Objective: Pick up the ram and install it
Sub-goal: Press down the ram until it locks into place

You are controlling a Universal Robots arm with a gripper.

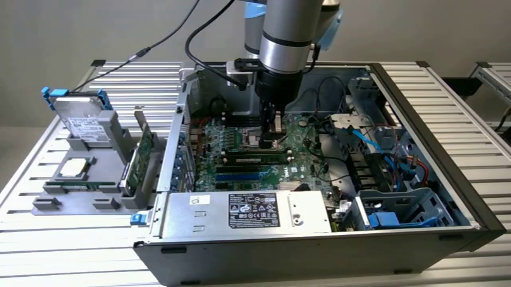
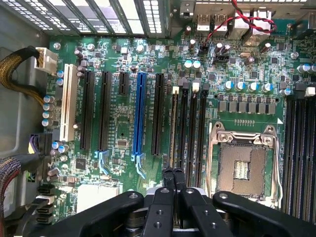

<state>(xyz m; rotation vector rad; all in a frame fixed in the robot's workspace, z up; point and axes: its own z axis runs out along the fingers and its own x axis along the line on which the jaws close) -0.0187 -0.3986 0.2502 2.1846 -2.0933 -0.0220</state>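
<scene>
The ram (image 1: 255,159), a narrow green stick with black chips, stands on edge in a memory slot of the motherboard (image 1: 239,134) inside the open computer case. In the wrist view the ram (image 2: 174,128) appears edge-on in the slot nearest the black expansion slots, beside the CPU socket (image 2: 242,163). My gripper (image 1: 269,142) hangs straight down over the stick's far side. The gripper (image 2: 173,173) is shut, its fingertips pressed together with nothing between them, right over one end of the ram. Whether the tips touch the stick I cannot tell.
On the exterior view's left, a grey holder (image 1: 48,203) carries a silver hard drive with blue clips (image 1: 80,116), a wide green expansion card (image 1: 142,158) and a processor chip (image 1: 73,167). The power supply (image 1: 248,212) and blue cables (image 1: 375,140) crowd the case.
</scene>
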